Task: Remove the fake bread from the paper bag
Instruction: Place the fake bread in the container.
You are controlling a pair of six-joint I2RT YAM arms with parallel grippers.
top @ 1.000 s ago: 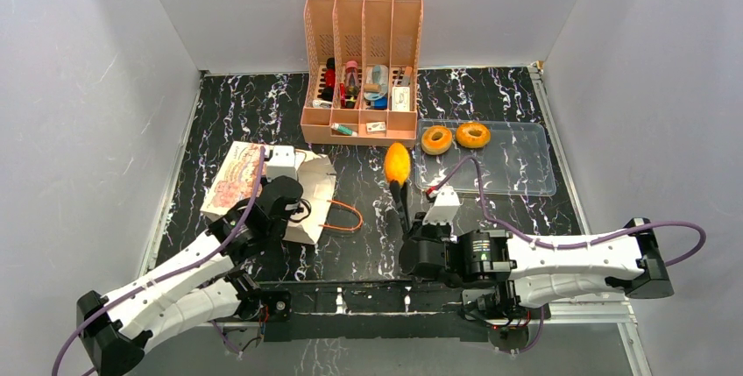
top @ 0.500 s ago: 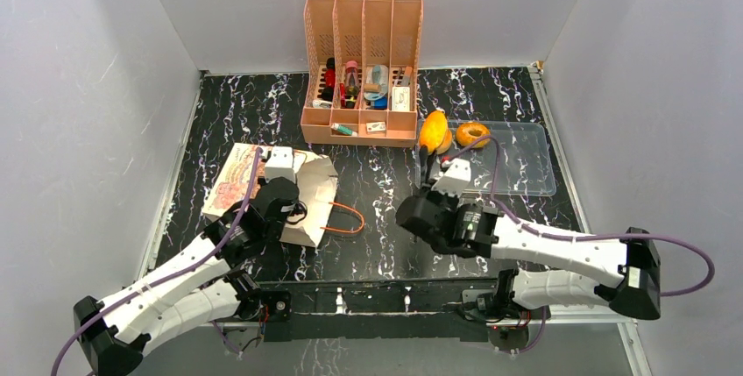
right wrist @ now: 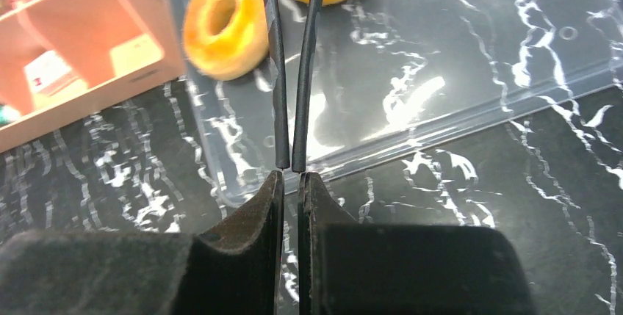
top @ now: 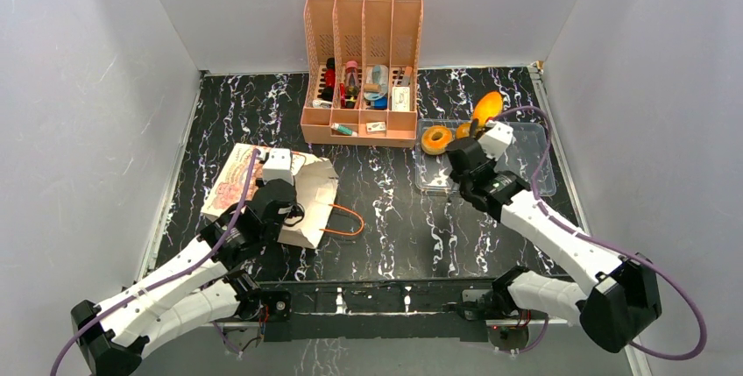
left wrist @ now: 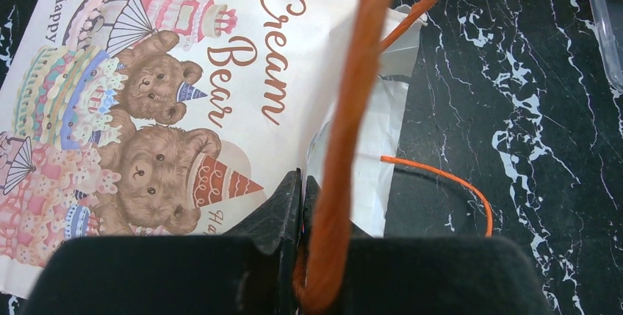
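Fake bread [top: 435,139] check, left to right. Paper bag [top: 235,185] lies flat on table [top: 385,209], left side, mouth toward middle. Left fingers [left wrist: 294,197] clenched on orange cord handle [left wrist: 345,124], guessing that's to pin bag steady. Can't see inside bag. One ring [right wrist: 224,21] sits in clear tray [top: 526,174], second ring [top: 462,130] half hidden by right arm [top: 561,236]. Right fingers [right wrist: 279,109] clamped on black sticks of orange piece [top: 488,106], held up above tray, likely drop-off spot.
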